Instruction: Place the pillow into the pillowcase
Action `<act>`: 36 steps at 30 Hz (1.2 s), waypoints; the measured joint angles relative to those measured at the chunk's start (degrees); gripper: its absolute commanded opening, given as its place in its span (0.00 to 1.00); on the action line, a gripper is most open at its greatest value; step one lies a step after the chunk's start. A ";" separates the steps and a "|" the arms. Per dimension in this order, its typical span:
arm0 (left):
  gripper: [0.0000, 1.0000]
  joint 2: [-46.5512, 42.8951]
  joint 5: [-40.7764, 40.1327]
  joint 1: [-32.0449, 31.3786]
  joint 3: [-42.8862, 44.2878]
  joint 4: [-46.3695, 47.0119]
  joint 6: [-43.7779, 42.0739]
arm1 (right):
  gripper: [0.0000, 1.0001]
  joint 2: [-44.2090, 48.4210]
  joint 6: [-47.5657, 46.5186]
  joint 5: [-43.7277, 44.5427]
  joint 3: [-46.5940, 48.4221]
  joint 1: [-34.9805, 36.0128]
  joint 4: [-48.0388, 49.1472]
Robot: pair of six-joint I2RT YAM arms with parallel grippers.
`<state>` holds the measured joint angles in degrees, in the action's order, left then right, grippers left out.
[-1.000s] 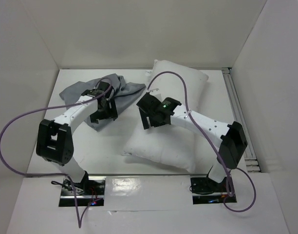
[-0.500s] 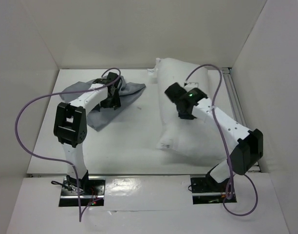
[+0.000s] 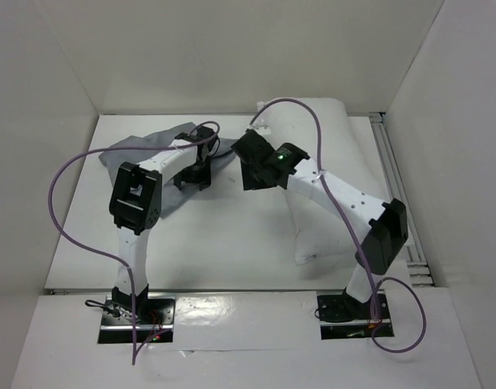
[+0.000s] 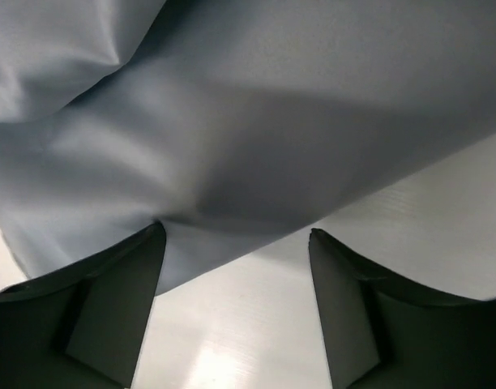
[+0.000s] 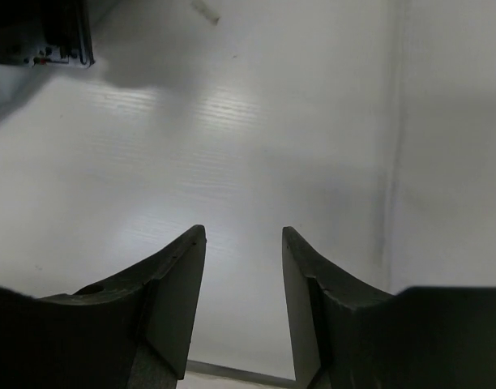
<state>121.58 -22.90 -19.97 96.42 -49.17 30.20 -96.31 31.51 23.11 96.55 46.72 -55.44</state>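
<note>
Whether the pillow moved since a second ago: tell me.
Yes. The pillow slid right, its near corner now closer to the table's right-edge rail.

I can read no text, label, brand or number in any of my views. The dark block point(image 5: 39, 32) with tiny red marks, in my right wrist view, is too blurred to read.

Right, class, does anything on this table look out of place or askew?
The pillowcase is bunched in a wrinkled heap at the back left, not spread flat, with no open mouth showing. The pillow lies apart on the right, skewed, its far end seemingly riding up the back wall.
</note>
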 measured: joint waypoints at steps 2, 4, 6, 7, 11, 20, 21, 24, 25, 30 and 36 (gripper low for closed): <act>0.33 1.38 -0.07 0.04 1.05 -0.28 -0.31 | 0.50 -2.05 -0.17 -2.49 -1.36 0.42 2.56; 0.00 2.78 -0.17 0.07 2.25 -0.59 -1.07 | 0.51 -3.21 -0.37 -4.17 -2.75 0.55 3.69; 0.00 4.00 -0.76 0.11 4.22 -1.95 -1.68 | 0.52 -3.23 -0.57 -4.68 -3.80 0.55 4.22; 0.00 4.39 -0.90 0.11 5.35 -2.71 -1.64 | 0.52 -2.97 -0.63 -4.66 -4.13 0.50 4.48; 0.00 4.31 -0.09 0.39 10.69 -5.44 -2.56 | 0.52 -0.94 -1.38 -4.72 -5.33 -0.72 5.49; 0.00 -11.15 23.10 11.78 17.03 -8.90 -3.23 | 0.52 2.80 -3.15 -6.14 -7.28 -6.36 7.82; 0.00 -11.58 24.48 14.19 19.34 -8.90 -2.93 | 0.52 2.58 -3.37 -6.58 -7.28 -6.38 8.11; 0.57 -8.81 25.55 21.00 27.32 -7.63 -2.75 | 0.64 1.44 -4.09 -7.89 -7.08 -6.36 8.83; 0.78 -6.80 25.40 22.47 29.90 -7.56 -2.86 | 0.66 0.98 -4.22 -8.24 -6.97 -6.36 8.94; 0.83 6.32 24.90 25.83 37.07 -9.20 -1.75 | 0.68 -0.42 -4.59 -9.97 -7.02 -6.32 9.53; 0.74 -2.62 23.58 25.46 12.61 -9.16 -1.40 | 0.72 -1.09 -4.33 -13.44 -7.61 -4.98 12.63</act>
<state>118.96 0.69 5.50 109.03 -58.33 28.80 -97.41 27.18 9.67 88.95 41.74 -42.81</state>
